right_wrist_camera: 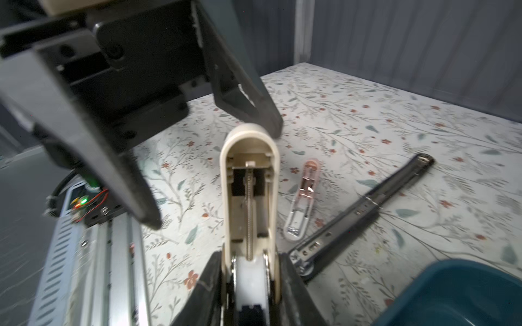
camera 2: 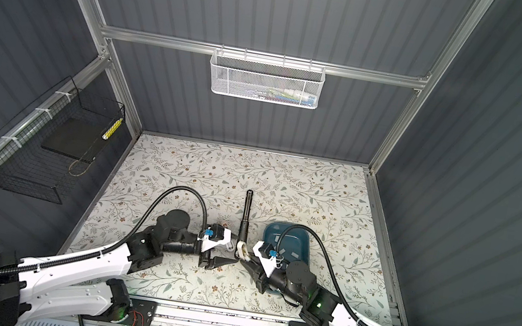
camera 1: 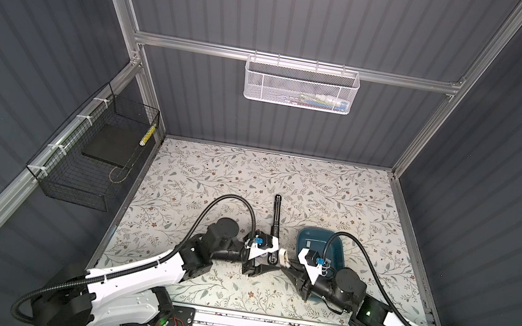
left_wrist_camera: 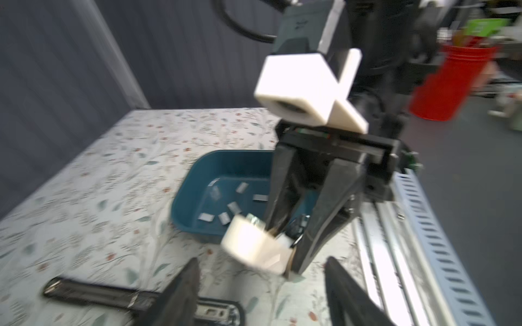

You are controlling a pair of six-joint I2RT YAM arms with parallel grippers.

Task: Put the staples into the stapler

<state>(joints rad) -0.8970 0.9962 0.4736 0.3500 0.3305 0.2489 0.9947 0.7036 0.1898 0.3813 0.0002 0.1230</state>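
Note:
My right gripper (right_wrist_camera: 250, 288) is shut on the hinge end of a small cream stapler (right_wrist_camera: 248, 169), which is swung open with its spring channel showing. In both top views it hangs just above the table's middle (camera 1: 283, 257) (camera 2: 242, 249). My left gripper (left_wrist_camera: 262, 296) is open, its fingers either side of the stapler's free end and apart from it (camera 1: 266, 260). Several staples (left_wrist_camera: 234, 207), small pale grey strips, lie loose in a blue tray (left_wrist_camera: 180, 197) behind the right gripper (left_wrist_camera: 284, 249). The tray (camera 1: 315, 237) is partly hidden by the right arm.
A long black stapler (camera 1: 275, 216) (right_wrist_camera: 367, 206) lies opened flat beside the grippers. A small pink and clear stapler (right_wrist_camera: 302, 197) lies open next to it. A white mesh basket (camera 1: 301, 86) hangs on the back wall, a black wire basket (camera 1: 92, 157) on the left wall.

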